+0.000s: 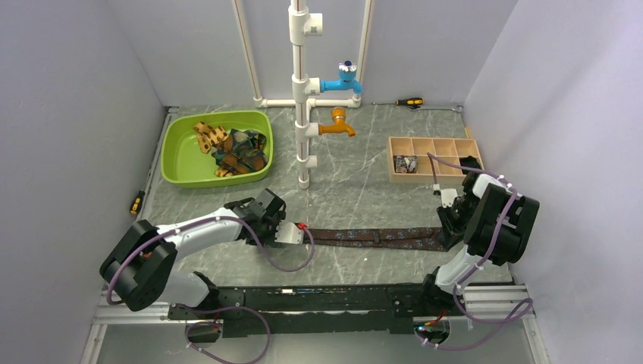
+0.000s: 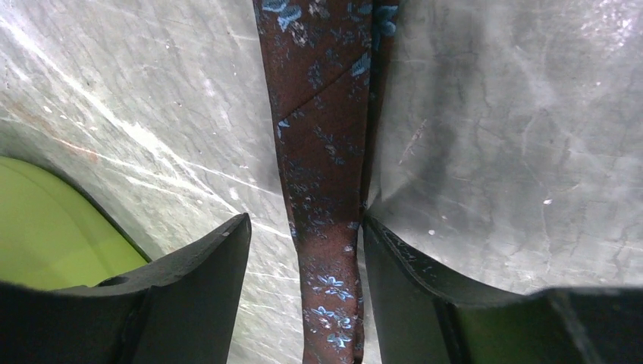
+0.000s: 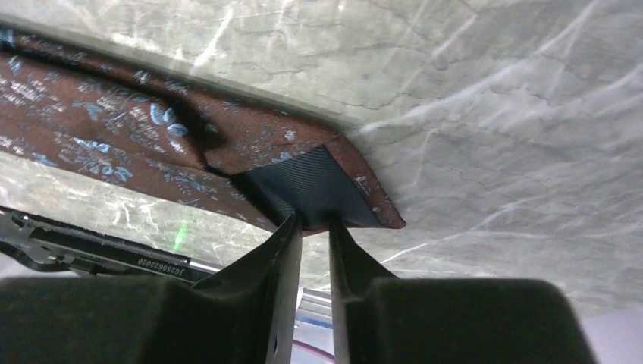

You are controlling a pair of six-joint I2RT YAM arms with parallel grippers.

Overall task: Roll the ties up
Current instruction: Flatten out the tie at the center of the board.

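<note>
One brown tie [image 1: 379, 237] with pale blue flowers lies stretched flat across the lower middle of our top view, running left to right between our two arms on the table [image 1: 364, 189]. Our left gripper [image 2: 305, 227] is open, its jaws straddling the narrow end with the right one touching the cloth's edge, while our right gripper [image 3: 312, 221] is closing on the tie's wide end at its dark lining. More ties [image 1: 231, 148] sit heaped in the green basin [image 1: 178, 163] at upper left.

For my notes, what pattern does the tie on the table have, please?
Tie: dark brown, small blue flowers; left wrist view.
</note>
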